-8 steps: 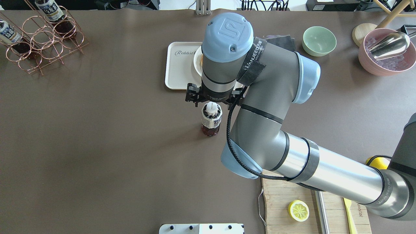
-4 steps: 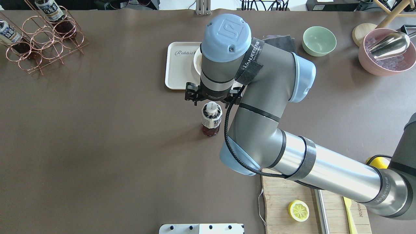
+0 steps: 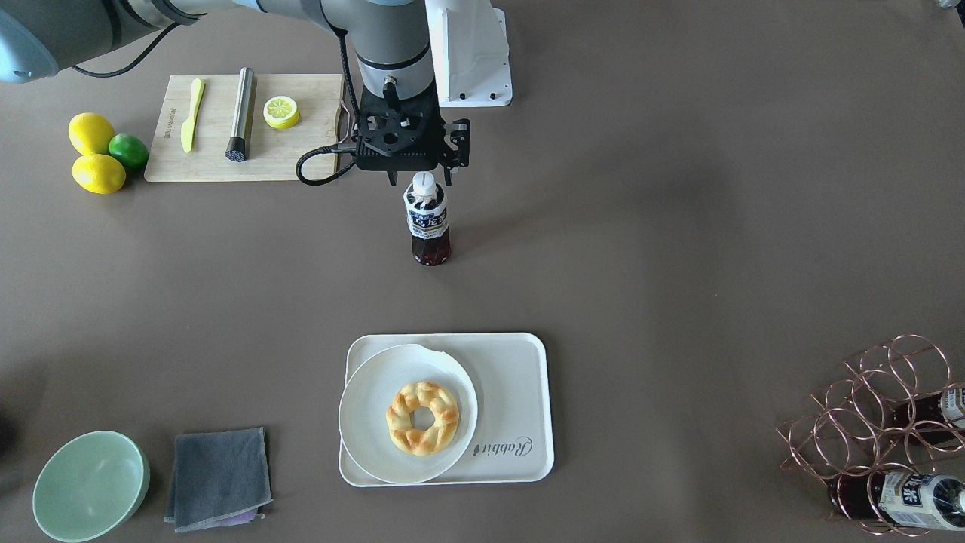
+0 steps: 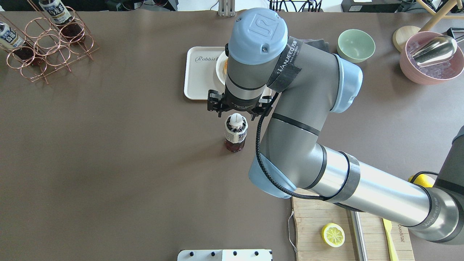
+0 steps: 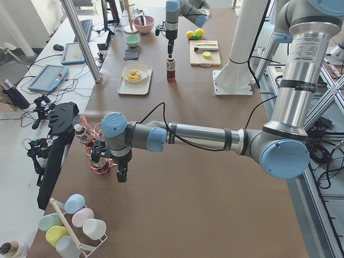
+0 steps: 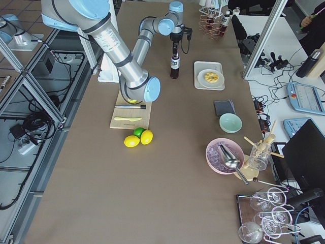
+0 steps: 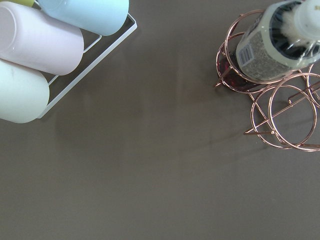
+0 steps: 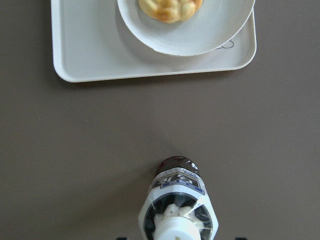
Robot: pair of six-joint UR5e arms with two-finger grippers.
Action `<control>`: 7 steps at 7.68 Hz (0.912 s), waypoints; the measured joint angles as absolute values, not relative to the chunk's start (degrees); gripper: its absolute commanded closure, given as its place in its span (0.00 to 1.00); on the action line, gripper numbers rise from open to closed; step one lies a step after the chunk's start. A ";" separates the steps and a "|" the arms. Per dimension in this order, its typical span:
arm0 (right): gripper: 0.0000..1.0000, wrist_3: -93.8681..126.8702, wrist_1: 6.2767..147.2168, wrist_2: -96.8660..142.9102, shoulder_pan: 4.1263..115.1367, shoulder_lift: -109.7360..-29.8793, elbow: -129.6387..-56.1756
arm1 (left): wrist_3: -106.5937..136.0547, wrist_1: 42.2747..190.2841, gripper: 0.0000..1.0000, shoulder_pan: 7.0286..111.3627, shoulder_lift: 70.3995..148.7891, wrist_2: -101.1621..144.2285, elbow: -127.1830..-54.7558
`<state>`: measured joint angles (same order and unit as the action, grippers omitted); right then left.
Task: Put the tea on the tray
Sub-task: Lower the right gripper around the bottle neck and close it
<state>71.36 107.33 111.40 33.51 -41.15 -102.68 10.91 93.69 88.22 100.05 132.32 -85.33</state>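
Tea (image 3: pixel 428 226) stands upright on the table directly beneath the right gripper (image 3: pixel 420 178), whose jaws are spread and grasp nothing. Ahead of the gripper, well apart, lies one tray (image 3: pixel 513 392), half filled by one round plate (image 3: pixel 369 407) bearing one pastry ring (image 3: pixel 422 417). Far to its left, two bottles (image 3: pixel 916 498) sit in one copper rack (image 3: pixel 867 400).

Clear plastic tea (image 3: pixel 430 220), matt tray (image 3: pixel 520 392)
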 measured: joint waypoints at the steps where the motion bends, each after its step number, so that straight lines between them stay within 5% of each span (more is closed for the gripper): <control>1: 0.29 71.44 107.43 111.20 33.13 -41.15 -102.72 | 10.90 93.69 0.03 88.28 100.03 132.30 -85.33; 7: 0.32 70.94 107.29 110.83 33.60 -40.97 -102.15 | 10.90 93.78 0.03 88.33 100.20 131.16 -85.40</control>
